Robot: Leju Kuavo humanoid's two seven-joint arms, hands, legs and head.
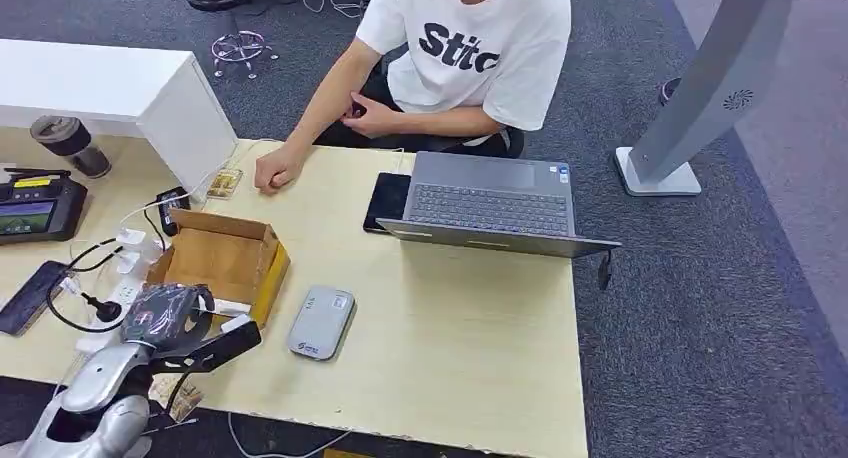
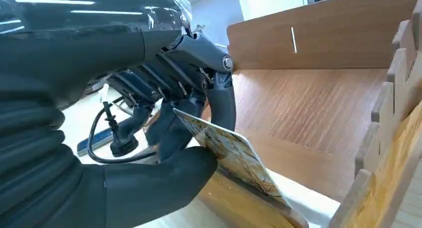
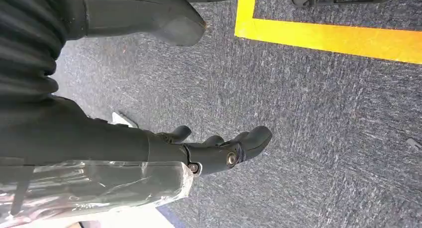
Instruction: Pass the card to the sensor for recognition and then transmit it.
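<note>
At the lower left of the head view, the left hand [image 1: 175,318] pinches the card [image 2: 226,156] beside the wooden box [image 1: 222,258]; the thin thumb-edge grip could let it slip, while the right hand [image 3: 219,151] hangs empty, fingers apart.

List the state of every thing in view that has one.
card: pinched in the left hand, at the box edge
box: open
laptop: open
card reader: flat on the table, nothing on it
right hand: holding nothing, hanging over carpet
</note>
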